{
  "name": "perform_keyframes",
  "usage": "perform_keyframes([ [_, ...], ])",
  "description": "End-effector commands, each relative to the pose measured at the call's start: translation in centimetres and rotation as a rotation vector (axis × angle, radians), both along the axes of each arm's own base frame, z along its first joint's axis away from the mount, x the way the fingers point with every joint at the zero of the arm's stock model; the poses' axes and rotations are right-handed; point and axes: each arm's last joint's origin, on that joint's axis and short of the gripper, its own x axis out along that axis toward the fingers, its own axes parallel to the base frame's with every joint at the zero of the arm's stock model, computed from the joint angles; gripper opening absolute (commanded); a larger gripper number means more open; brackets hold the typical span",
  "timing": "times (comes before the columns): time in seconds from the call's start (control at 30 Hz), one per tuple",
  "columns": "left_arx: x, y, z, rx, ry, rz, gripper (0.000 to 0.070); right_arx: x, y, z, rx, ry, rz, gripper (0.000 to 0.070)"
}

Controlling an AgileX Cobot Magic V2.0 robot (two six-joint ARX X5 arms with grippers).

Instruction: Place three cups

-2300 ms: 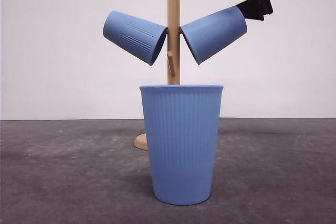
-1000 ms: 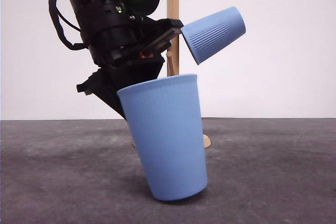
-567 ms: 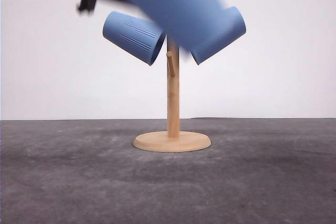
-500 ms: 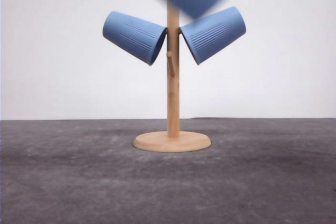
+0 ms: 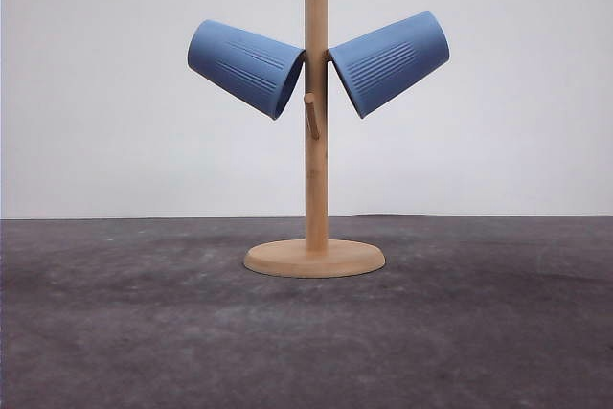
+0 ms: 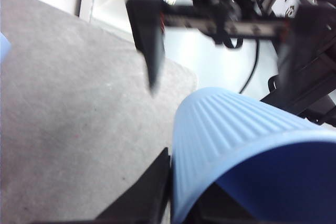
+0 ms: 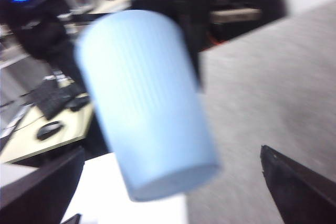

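Item one, on my front feed: a pale wooden stand (image 5: 315, 141), round post on a flat disc base, short pegs angled off the post, sitting on a dark grey matte table (image 5: 115, 332).

Item two: left-hand cup (image 5: 245, 66), light blue, tapered, finely ribbed with a smooth rim band, hung mouth-inward on a peg and tilted bottom-up.

Item three: right-hand cup (image 5: 388, 61), same make, mirrored on the opposite peg.

Item four: third cup (image 6: 247, 156), same ribbed blue, close in my left wrist feed. The left gripper (image 6: 178, 203) has one black finger (image 6: 149, 195) against its outer wall, pinching the rim.

Item five: right gripper (image 7: 173, 203), dark fingers spread wide. The third cup appears blurred beyond them.
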Motion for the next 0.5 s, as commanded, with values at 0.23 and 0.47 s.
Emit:
perform_keyframes([
  [0.23,0.2,0.1,0.9,-0.058,-0.001,-0.072,0.0,0.3,3.0,-0.4,0.032,-0.019,0.146,0.07],
  [0.47,0.1,0.1,0.8,-0.059,0.016,-0.088,0.0,0.2,3.8,-0.5,0.024,-0.034,0.16,0.048],
])
